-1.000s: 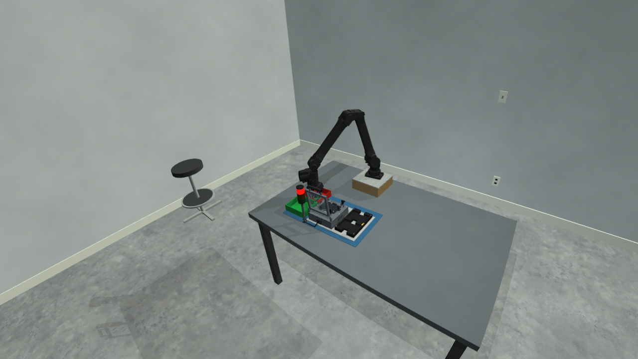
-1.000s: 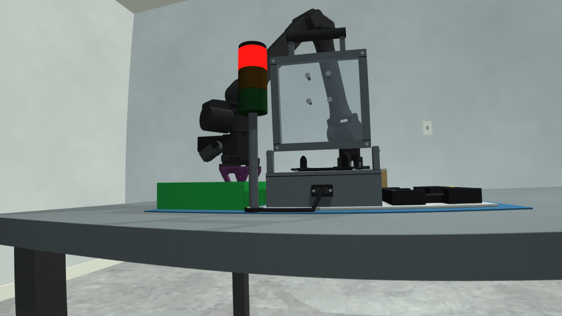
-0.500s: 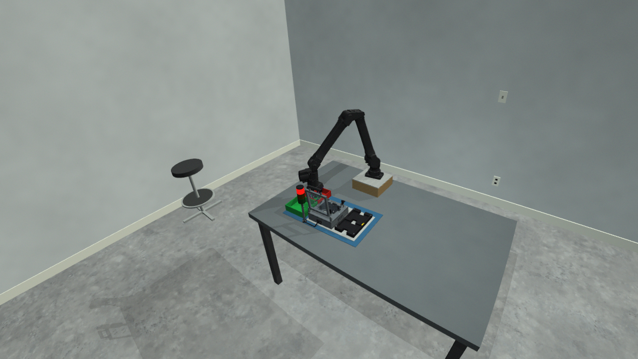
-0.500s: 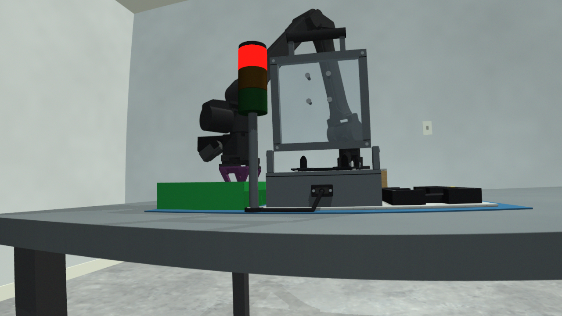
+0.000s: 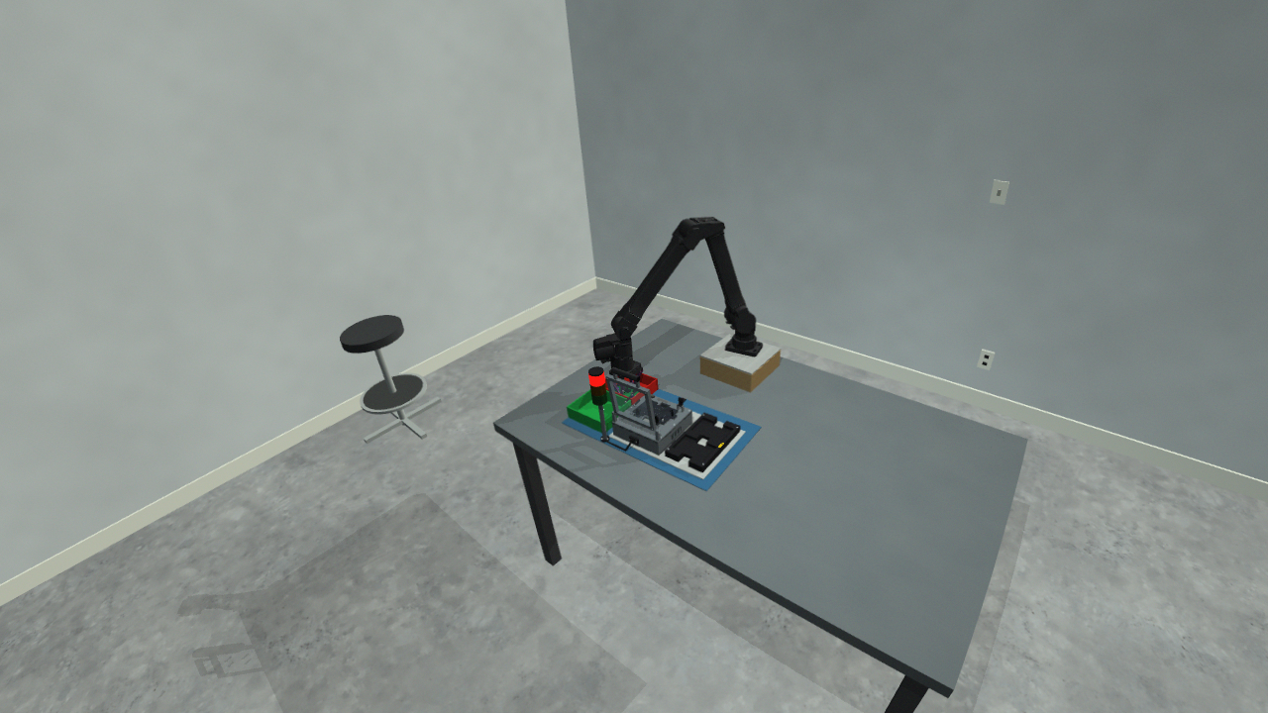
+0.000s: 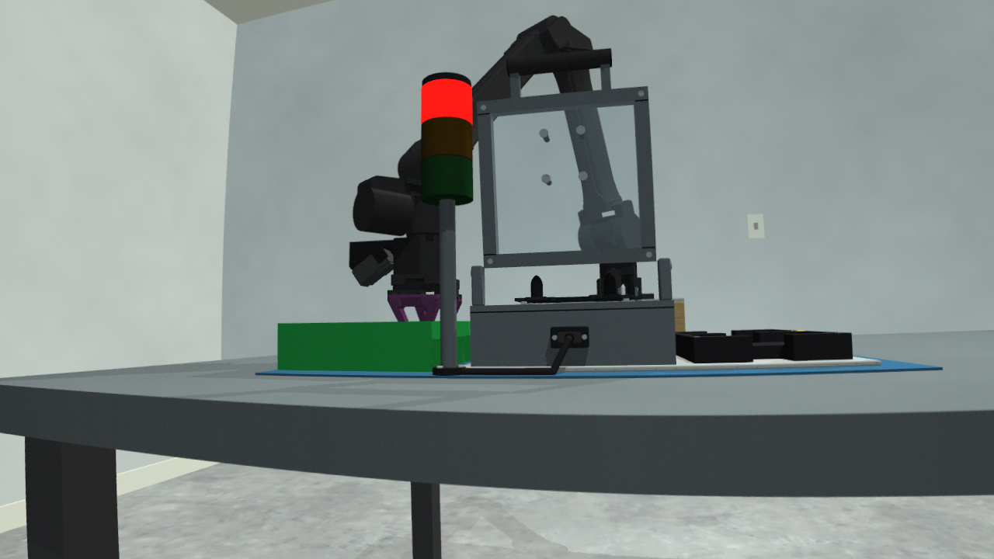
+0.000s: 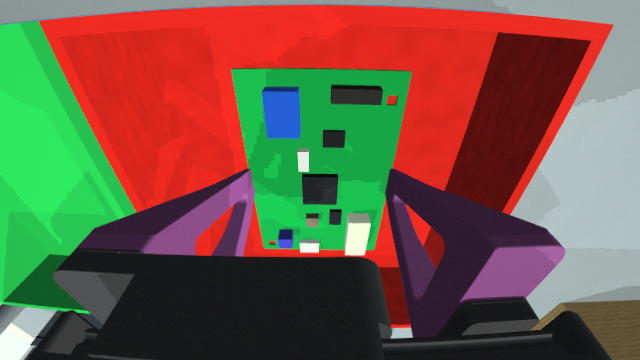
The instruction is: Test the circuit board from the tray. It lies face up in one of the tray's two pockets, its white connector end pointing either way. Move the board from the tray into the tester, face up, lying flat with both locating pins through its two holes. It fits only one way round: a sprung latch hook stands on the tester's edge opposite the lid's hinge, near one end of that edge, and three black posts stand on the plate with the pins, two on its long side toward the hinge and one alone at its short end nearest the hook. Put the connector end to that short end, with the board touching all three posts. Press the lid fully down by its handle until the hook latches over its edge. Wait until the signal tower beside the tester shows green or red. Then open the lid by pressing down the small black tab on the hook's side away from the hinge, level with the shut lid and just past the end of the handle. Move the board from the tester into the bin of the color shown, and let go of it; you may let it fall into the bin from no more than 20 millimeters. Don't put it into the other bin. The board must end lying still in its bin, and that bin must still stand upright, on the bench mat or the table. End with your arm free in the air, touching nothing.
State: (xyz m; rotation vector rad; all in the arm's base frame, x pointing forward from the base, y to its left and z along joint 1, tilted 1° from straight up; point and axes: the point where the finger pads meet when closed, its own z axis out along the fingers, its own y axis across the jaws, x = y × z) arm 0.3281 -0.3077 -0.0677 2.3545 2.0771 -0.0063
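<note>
My gripper (image 7: 320,178) (image 6: 417,309) is shut on the circuit board (image 7: 320,150), its purple fingers on the board's two long edges. The board is green, face up, with its white connector end toward the wrist. It hangs inside the red bin (image 7: 150,110) (image 5: 649,382), low over its floor; I cannot tell if it touches. The green bin (image 7: 40,165) (image 6: 347,344) (image 5: 584,409) stands right beside the red one. The signal tower (image 6: 446,99) (image 5: 597,379) shows red. The tester (image 6: 569,333) (image 5: 651,432) stands with its lid (image 6: 566,97) swung upright and its plate empty.
The black tray (image 6: 764,344) (image 5: 704,443) lies beyond the tester on the blue mat (image 6: 903,366) (image 5: 744,430). The arm's wooden base (image 5: 740,364) stands behind the mat. The tower's pole and the raised lid stand close to the gripper. A stool (image 5: 380,372) stands on the floor.
</note>
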